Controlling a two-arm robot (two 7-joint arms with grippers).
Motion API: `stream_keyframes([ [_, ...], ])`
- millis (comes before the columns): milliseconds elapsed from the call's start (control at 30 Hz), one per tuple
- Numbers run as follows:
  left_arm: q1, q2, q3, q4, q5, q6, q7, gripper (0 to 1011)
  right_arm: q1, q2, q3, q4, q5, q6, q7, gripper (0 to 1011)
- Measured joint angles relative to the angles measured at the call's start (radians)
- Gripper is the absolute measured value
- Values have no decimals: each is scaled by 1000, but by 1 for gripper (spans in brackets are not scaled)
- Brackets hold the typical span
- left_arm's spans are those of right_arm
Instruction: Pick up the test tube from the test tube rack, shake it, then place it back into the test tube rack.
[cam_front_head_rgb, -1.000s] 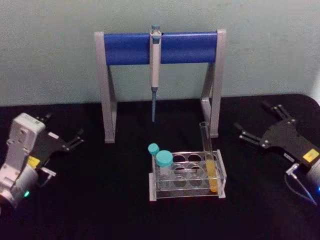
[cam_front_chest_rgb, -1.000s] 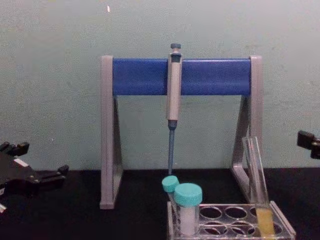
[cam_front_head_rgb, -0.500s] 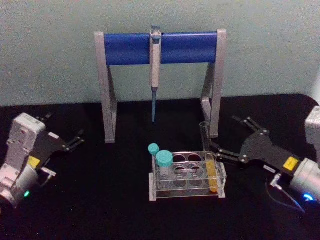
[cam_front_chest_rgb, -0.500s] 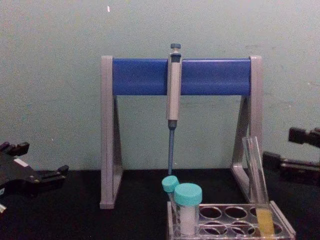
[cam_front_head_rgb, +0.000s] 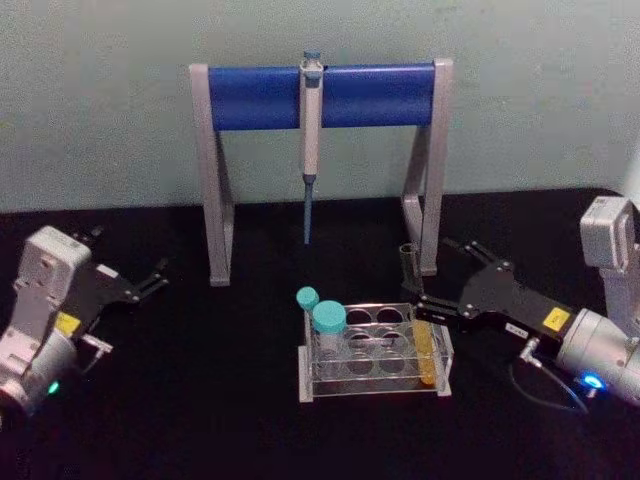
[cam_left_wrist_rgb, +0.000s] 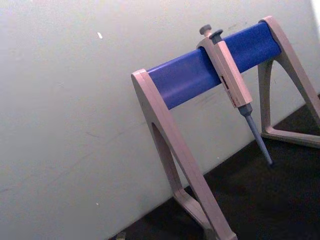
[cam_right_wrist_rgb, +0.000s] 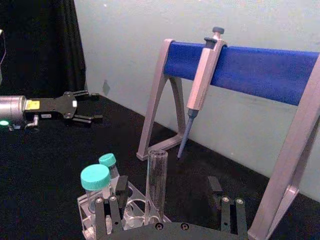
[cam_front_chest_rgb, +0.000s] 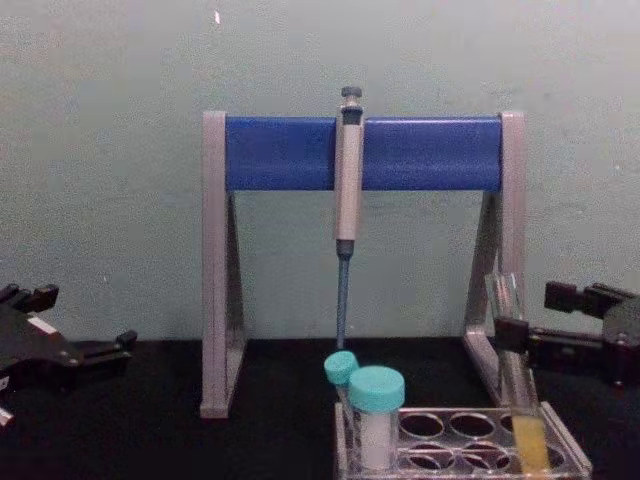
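**Black table (cam_front_head_rgb: 200, 410): right gripper (cam_front_head_rgb: 434, 270) straddles tube (cam_front_head_rgb: 426, 350), no grasp**

Pale wall behind. Rack (cam_front_head_rgb: 372, 390) sits mid-table. Tube stands at the rack's right end, front row, leaning back a bit. Its yellow-orange liquid is low down, and clear glass sticks up above the rack.

Right gripper comes in from the rack's right, level with the tube's clear part above the rack top. Fingers are released and spread wide, with the tube between them.
- Right wrist view: tube stands in the gap, much closer to one finger than the other. Can't tell if that finger touches glass.
- Chest view gives height: one fingertip (cam_front_chest_rgb: 511, 334) overlaps the tube above the liquid line, and the other sits just right of the tube and higher.
- Head view gives layout: one fingertip is right at the tube, the other farther behind the rack.

Left gripper (cam_front_head_rgb: 125, 255) is parked well left of the rack, fingers apart, holding nothing.

Two teal-capped tubes (cam_front_head_rgb: 328, 318) are in the rack's left end. Stand (cam_front_head_rgb: 250, 97) with a blue bar is behind the rack, pipette (cam_front_head_rgb: 311, 120) hanging off it. Left wrist view shows those two against the wall.
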Motion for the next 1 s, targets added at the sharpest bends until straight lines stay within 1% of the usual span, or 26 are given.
stream_keyframes([
  [233, 0, 0, 0, 0, 0, 0, 0, 1001, 26, -8, -10, 16, 0, 34, 19, 1000],
  [400, 0, 0, 0, 0, 0, 0, 0, 1001, 37, -6, -16, 17, -1, 54, 24, 1000],
  [467, 0, 0, 0, 0, 0, 0, 0, 1001, 47, -3, -22, 17, -1, 70, 29, 1000],
  [633, 0, 0, 0, 0, 0, 0, 0, 1001, 60, 0, -34, 20, -6, 90, 31, 1000],
  [1000, 0, 0, 0, 0, 0, 0, 0, 1001, 78, 3, -52, 29, -15, 108, 32, 1000],
])
